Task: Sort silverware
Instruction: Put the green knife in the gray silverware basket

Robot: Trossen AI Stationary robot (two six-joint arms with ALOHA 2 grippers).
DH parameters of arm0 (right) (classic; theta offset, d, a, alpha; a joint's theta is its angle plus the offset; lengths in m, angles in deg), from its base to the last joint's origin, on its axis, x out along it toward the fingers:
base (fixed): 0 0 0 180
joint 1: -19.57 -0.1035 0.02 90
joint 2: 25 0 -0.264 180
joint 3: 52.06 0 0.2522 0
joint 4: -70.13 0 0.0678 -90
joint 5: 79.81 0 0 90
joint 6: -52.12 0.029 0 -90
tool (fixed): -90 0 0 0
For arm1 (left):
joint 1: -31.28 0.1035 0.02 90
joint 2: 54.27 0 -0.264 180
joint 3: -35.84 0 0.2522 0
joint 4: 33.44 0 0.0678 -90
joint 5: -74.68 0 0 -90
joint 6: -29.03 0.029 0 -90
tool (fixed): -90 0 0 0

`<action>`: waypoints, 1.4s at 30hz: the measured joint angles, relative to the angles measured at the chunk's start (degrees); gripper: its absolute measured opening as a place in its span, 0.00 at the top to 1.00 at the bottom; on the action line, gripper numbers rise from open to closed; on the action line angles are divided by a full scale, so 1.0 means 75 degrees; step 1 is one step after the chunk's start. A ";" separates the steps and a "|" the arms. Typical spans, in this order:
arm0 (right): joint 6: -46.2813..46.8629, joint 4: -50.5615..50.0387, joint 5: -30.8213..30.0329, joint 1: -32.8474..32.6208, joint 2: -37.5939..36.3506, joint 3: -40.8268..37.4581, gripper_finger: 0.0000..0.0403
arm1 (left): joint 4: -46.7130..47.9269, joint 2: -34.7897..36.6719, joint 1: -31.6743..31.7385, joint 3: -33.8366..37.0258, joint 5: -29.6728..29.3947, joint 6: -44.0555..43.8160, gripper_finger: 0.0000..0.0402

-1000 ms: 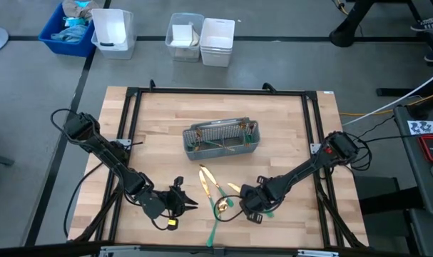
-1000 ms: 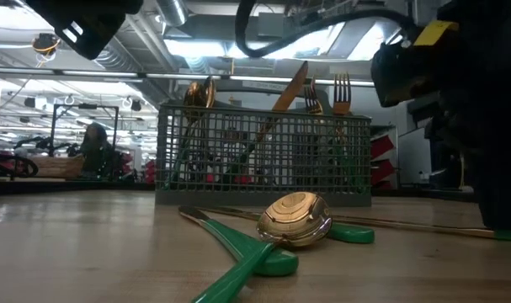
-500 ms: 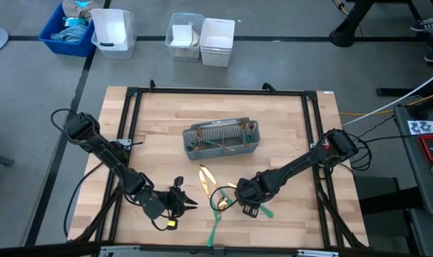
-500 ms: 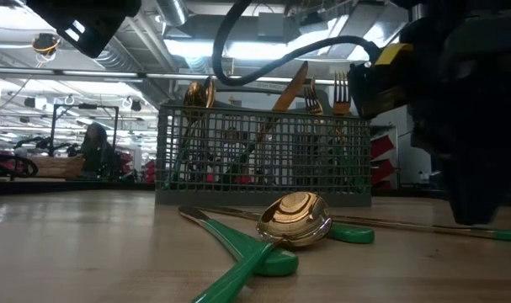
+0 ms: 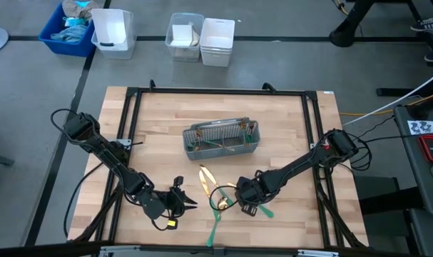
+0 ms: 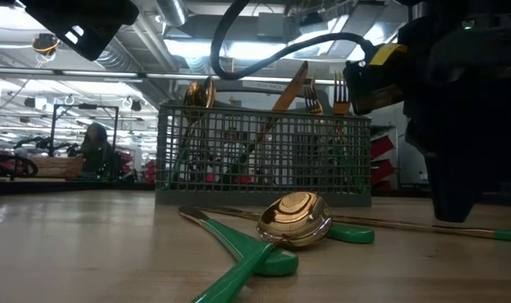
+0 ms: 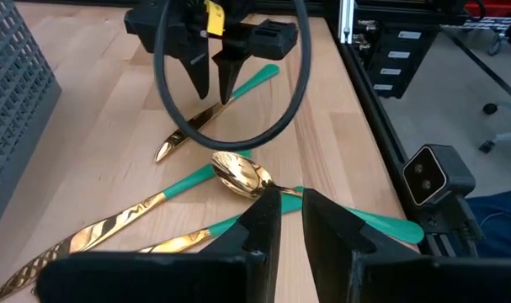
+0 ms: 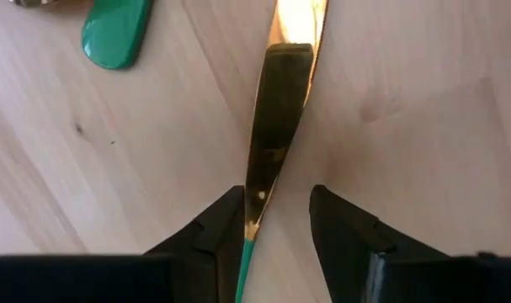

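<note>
The loose silverware lies in a small crossed heap on the desk, just in front of the grey mesh caddy, where several pieces already stand upright with their gold heads up. In the low view a gold spoon rests bowl-up across a green handle, so the heap overlaps and each piece has to be taken from a free end. One gold knife lies at the edge of the heap, and the right pincer stands over it, tips down at the desk, its fingers apart with the blade running between them, not yet clamped; straddling the narrow metal part looks like the setup for a pinch, probably chosen because this piece is clear of the others. The left pincer waits raised over the desk beside the heap, well clear of the right arm, fingers nearly together with a narrow gap and nothing between them.
</note>
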 joint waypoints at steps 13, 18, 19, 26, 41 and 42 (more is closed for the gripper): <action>0.0226 -0.0007 -0.0562 -0.0264 0.0087 -0.0077 0.66 | 0.0009 0.0000 0.0000 0.0000 0.0000 0.0000 0.89; 0.0448 0.0032 -0.0573 -0.0267 0.0087 -0.0182 0.66 | 0.0017 0.0000 0.0000 0.0000 0.0000 -0.0001 0.89; 0.0521 0.0038 -0.0568 -0.0267 0.0085 -0.0201 0.66 | 0.0024 0.0000 0.0000 0.0000 0.0000 0.0000 0.89; 0.0599 0.0029 -0.0551 -0.0267 0.0073 -0.0251 0.75 | 0.0050 0.0000 0.0000 0.0000 0.0001 -0.0003 0.89; 0.0780 0.0067 -0.0274 -0.0261 0.0076 -0.0263 0.88 | 0.0050 0.0000 0.0000 0.0000 0.0003 -0.0003 0.89; 0.0759 0.0077 -0.0269 -0.0261 0.0076 -0.0266 0.89 | 0.0050 0.0000 0.0000 0.0000 0.0003 -0.0003 0.89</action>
